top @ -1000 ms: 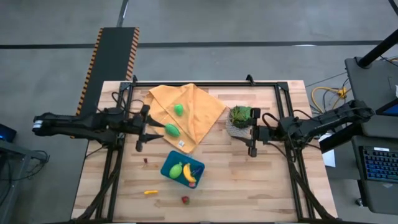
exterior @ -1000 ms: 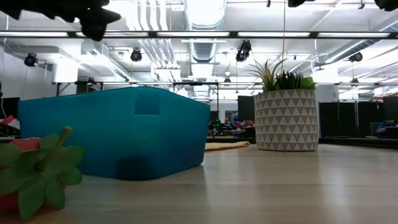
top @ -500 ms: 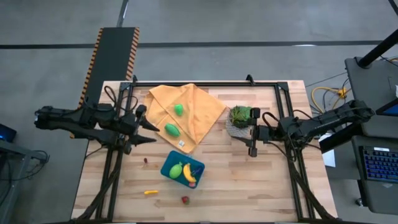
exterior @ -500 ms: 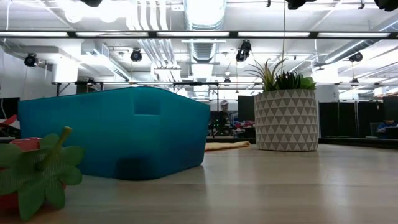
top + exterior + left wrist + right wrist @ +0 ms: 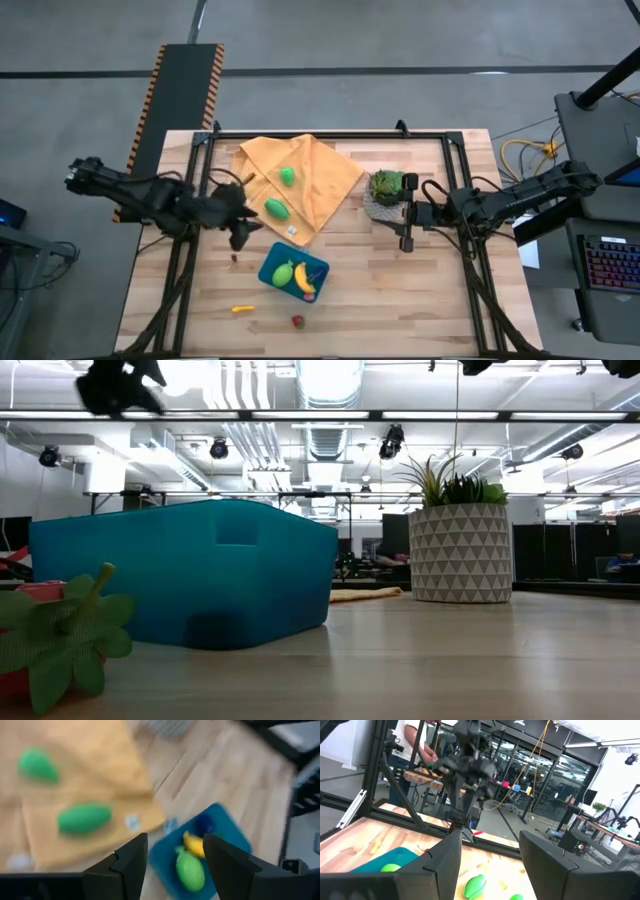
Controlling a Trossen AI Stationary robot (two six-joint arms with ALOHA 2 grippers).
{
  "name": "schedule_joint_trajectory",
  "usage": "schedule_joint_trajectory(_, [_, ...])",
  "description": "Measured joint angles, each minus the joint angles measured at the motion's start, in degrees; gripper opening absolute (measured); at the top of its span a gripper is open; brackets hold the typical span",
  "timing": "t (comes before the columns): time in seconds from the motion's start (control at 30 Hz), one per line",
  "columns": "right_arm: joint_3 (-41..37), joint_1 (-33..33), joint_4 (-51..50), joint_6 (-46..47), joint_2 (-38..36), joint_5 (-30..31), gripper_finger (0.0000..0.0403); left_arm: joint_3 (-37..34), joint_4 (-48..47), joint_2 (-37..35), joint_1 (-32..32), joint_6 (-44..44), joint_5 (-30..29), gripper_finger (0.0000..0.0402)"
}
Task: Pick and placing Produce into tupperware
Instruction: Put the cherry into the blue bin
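wooden table [image 5: 400, 290] inside black frame, grey floor around; low view showed open hall with ceiling lights. teal tupperware [image 5: 293, 272] held green piece [image 5: 283, 272] and banana [image 5: 304, 280]. orange cloth [image 5: 320, 180] just behind tupperware carried two green pieces [image 5: 276, 209]. left gripper [image 5: 240, 226] hung beside tupperware's far-left corner, fingers apart, empty. right gripper [image 5: 407, 222] waited well right of tupperware, by potted plant [image 5: 386, 189], fingers apart.

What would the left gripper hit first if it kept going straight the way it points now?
Most likely the tupperware. In the left wrist view, the left gripper is open and empty, and the container with a green piece and the banana lies between its fingers. Depth is unclear; it seems well above the table.
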Motion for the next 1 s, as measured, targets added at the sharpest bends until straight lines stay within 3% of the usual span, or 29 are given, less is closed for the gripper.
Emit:
schedule_joint_trajectory(0.27, [0.0, 0.0, 0.0, 0.2, 0.0, 0.0, 0.0192, -0.1, -13.9, 6.9, -0.1, -24.4, 7.0, 0.0178])
schedule_joint_trajectory(0.6, [0.0, 0.0, -0.6, 0.2, 0.0, 0.0, 0.0192, -0.6, -14.9, 16.6, -0.9, -32.6, 17.7, 0.0178])
schedule_joint_trajectory(1.0, [0.0, 0.0, -1.3, 1.4, 0.0, -0.1, 0.0192, -0.7, -14.9, 28.0, -2.9, -48.1, 21.0, 0.0178])
